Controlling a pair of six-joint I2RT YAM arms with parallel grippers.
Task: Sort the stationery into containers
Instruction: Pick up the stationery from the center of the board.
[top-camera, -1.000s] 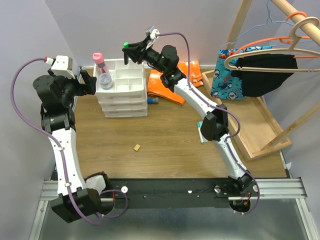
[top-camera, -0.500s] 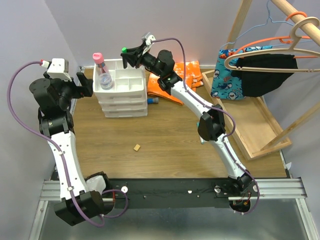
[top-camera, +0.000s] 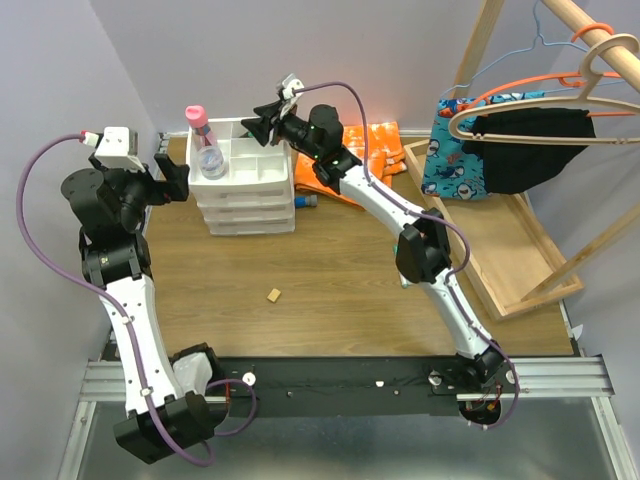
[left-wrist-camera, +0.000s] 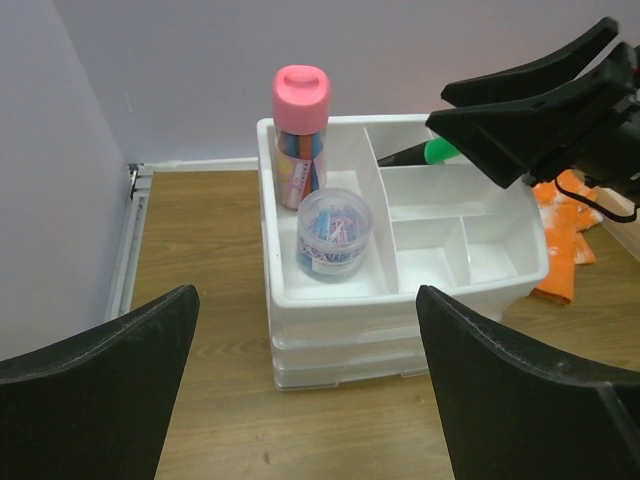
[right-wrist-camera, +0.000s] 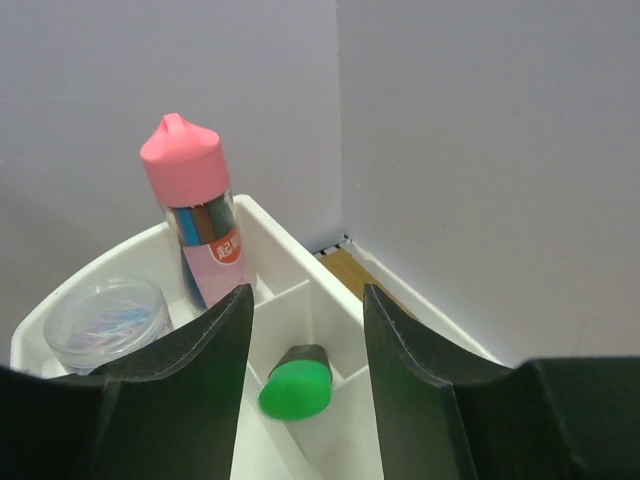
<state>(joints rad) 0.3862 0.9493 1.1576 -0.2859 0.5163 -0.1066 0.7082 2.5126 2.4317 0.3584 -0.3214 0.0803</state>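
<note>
The white three-drawer unit (top-camera: 245, 195) stands at the back left. A pink-capped clear bottle (top-camera: 205, 140) of coloured pens stands in its top tray. My right gripper (top-camera: 262, 118) hovers over the tray's back compartments, open. In the right wrist view (right-wrist-camera: 306, 295) the black green-capped marker (right-wrist-camera: 296, 388) lies below the jaws in a compartment, touching neither finger. It also shows in the left wrist view (left-wrist-camera: 440, 151). My left gripper (top-camera: 175, 175) is open and empty, just left of the unit (left-wrist-camera: 400, 300). A blue-capped tube (top-camera: 308, 201) lies on the table by the unit's right side.
A round clear pot of paper clips (left-wrist-camera: 334, 232) sits in the tray by the bottle. An orange cloth (top-camera: 350, 160) lies right of the unit. A shallow wooden tray (top-camera: 520, 260) and a hanger rack stand at the right. A small tan piece (top-camera: 273, 295) lies mid-table.
My right gripper has moved lower over the top tray; the green-capped marker has left its jaws and lies in a compartment. My left gripper has drawn back slightly.
</note>
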